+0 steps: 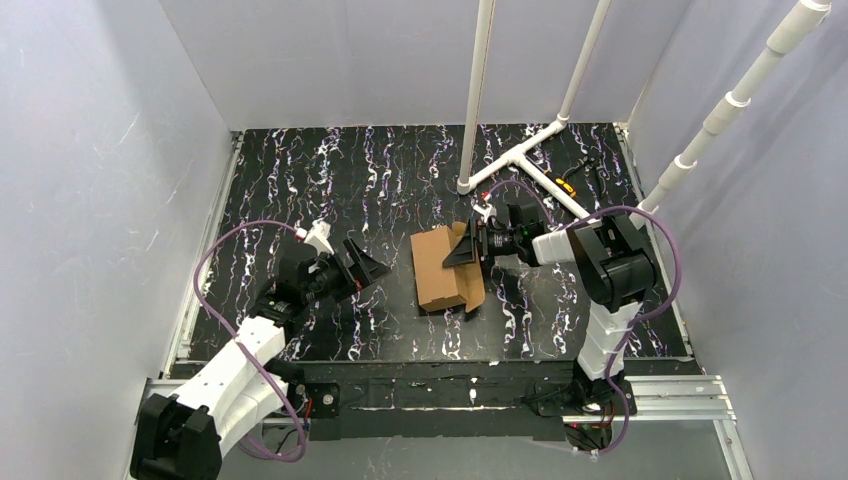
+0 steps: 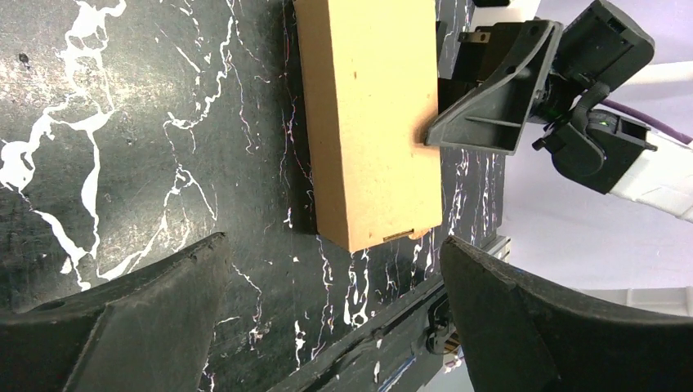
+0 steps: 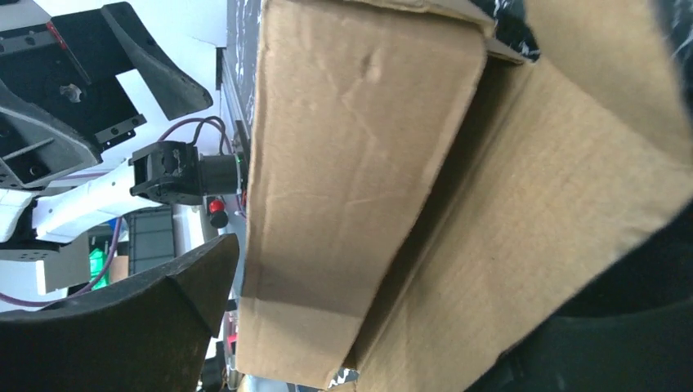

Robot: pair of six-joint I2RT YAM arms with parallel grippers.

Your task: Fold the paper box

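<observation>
The paper box lies flat on the black marbled table, close to the middle and a shade toward 3 o'clock. Its long side runs from 12 to 6. The broad top panel is down and looks smooth and plain brown. Along the 3 o'clock side a cardboard flap gapes away from the body, with a dark slot between the two.

The right gripper reaches in from 3 o'clock with its jaws spread far apart around that edge of the box. One black finger rests its tip on the top panel near the rim — touching it, though I cannot tell whether the pair actually clamps the cardboard or merely straddles it.

The left gripper hangs at 9 o'clock of the box, well apart from it. Its jaws are spread wide with nothing between them — only bare tabletop.

White pipes rise from the table at about 1 o'clock.
</observation>
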